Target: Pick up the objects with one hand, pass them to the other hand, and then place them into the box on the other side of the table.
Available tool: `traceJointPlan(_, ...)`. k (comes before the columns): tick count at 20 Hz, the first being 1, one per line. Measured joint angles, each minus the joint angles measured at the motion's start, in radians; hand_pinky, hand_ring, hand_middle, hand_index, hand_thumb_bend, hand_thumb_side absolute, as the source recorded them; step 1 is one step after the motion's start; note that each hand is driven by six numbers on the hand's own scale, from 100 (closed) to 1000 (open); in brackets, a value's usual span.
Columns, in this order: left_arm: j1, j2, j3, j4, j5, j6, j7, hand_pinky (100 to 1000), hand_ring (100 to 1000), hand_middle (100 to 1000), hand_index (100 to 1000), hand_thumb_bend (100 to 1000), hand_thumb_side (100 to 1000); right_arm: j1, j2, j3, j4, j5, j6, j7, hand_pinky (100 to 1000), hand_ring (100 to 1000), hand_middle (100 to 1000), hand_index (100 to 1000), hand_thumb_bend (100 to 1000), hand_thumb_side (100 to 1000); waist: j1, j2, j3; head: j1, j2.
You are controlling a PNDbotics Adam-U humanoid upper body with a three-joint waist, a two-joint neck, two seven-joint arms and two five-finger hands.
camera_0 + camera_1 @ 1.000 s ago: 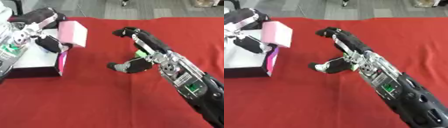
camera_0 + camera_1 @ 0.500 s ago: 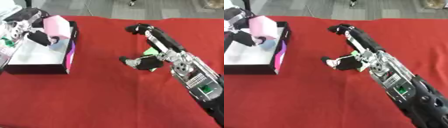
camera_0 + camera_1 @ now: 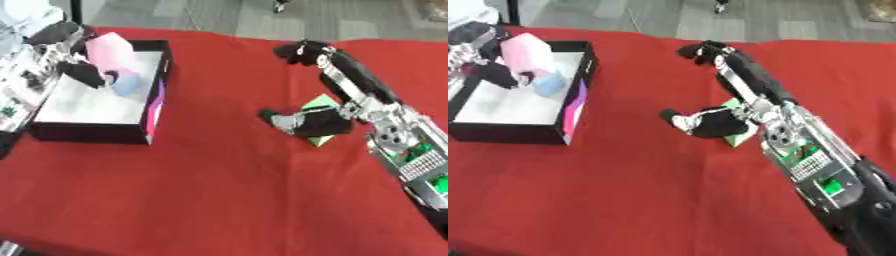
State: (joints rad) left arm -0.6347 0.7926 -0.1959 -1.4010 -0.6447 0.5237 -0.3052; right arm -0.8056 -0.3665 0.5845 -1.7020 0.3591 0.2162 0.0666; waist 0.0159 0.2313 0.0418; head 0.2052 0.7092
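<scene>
A red cloth (image 3: 201, 190) covers the table, with grey floor beyond its far edge. Left eye view: at the table's left stands a shallow box (image 3: 156, 107) with black walls, a white floor and a magenta stripe on its near right corner. Above the box's far left part the left hand (image 3: 66, 52) has its fingers and thumb curled round a pink block (image 3: 112, 50); a small light-blue object (image 3: 126, 84) lies on the box floor just below the block. At the right, the right hand (image 3: 328, 102) is spread open, fingers extended toward the far edge and thumb pointing left, resting over a green object (image 3: 318, 105) on the cloth. Right eye view: the same arrangement; the green object (image 3: 737, 139) shows beneath the open right hand's palm, well apart from the box (image 3: 570, 107).
</scene>
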Motion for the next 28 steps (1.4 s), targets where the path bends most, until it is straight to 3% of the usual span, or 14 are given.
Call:
traceJointPlan(8, -0.018, -0.021, 0.016, 0.114, -0.01, -0.007, 0.04, 724, 734, 536, 584, 140, 268, 0.0, -0.002, -0.008, -0.006, -0.005, 0.004, -0.004, 871, 826, 782, 837, 514, 275, -0.007, 0.004, -0.002, 0.03, -0.001)
traceJointPlan(10, -0.018, -0.024, 0.02, 0.132, -0.014, -0.01, 0.048, 741, 747, 576, 642, 232, 407, 0.0, -0.002, -0.01, -0.006, -0.006, 0.005, -0.005, 870, 824, 780, 832, 511, 275, -0.007, 0.005, -0.002, 0.032, -0.001)
traceJointPlan(13, -0.018, -0.028, 0.021, 0.155, -0.025, -0.014, 0.05, 759, 775, 650, 731, 477, 642, 0.0, -0.002, -0.01, -0.007, -0.01, 0.006, -0.007, 870, 822, 778, 829, 509, 276, -0.007, 0.006, -0.002, 0.035, -0.001)
traceJointPlan(17, -0.018, -0.029, 0.022, 0.184, -0.053, -0.019, 0.034, 784, 827, 764, 839, 602, 817, 0.0, -0.003, -0.011, -0.009, -0.014, 0.008, -0.009, 870, 822, 778, 829, 503, 279, -0.01, 0.006, -0.002, 0.035, -0.001)
traceJointPlan(21, -0.017, -0.029, 0.026, 0.196, -0.093, -0.017, -0.001, 808, 856, 813, 894, 747, 799, 0.002, -0.008, -0.012, -0.012, -0.017, 0.008, -0.01, 871, 821, 779, 828, 496, 284, -0.01, 0.006, -0.002, 0.035, -0.001)
traceJointPlan(25, -0.015, -0.029, 0.033, 0.189, -0.127, -0.018, -0.029, 810, 858, 807, 879, 792, 731, 0.005, -0.008, -0.013, -0.012, -0.021, 0.008, -0.01, 871, 821, 779, 828, 490, 288, -0.01, 0.006, -0.001, 0.034, -0.001)
traceJointPlan(28, -0.008, -0.029, 0.042, 0.17, -0.139, -0.02, -0.039, 807, 854, 796, 869, 777, 723, 0.005, -0.009, -0.014, -0.012, -0.021, 0.007, -0.011, 872, 821, 779, 828, 486, 290, -0.01, 0.006, 0.001, 0.033, -0.001)
